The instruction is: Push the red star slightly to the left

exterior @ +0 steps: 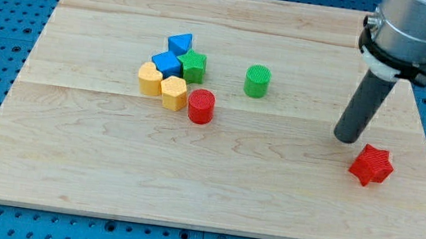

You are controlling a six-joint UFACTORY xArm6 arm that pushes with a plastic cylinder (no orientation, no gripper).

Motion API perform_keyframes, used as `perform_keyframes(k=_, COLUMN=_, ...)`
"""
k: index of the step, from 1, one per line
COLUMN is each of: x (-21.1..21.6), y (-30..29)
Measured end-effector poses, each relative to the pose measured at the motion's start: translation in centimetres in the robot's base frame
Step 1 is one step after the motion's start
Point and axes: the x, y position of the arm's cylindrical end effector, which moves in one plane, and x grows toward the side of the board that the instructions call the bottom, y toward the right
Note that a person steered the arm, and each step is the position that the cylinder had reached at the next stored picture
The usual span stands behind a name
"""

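Observation:
The red star (372,164) lies on the wooden board (212,185) near the view's right edge, lower right. My tip (348,140) stands just up and to the left of the star, a small gap apart from it. The dark rod rises from there to the grey arm at the view's top right.
A cluster sits left of centre: a blue triangular block (179,43), a blue block (167,64), a green star (194,66), two yellow blocks (150,79) (173,93) and a red cylinder (201,105). A green cylinder (257,81) stands alone near the middle.

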Motion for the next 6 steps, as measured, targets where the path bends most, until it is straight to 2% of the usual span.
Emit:
perform_keyframes(k=1, x=-1.0, y=2.6)
perform_keyframes(k=2, x=1.9, y=6.3)
perform_keyframes(k=3, x=5.2, y=6.3)
perform_keyframes(k=5, x=4.7, y=6.2)
perform_keyframes(k=6, x=2.7, y=7.1)
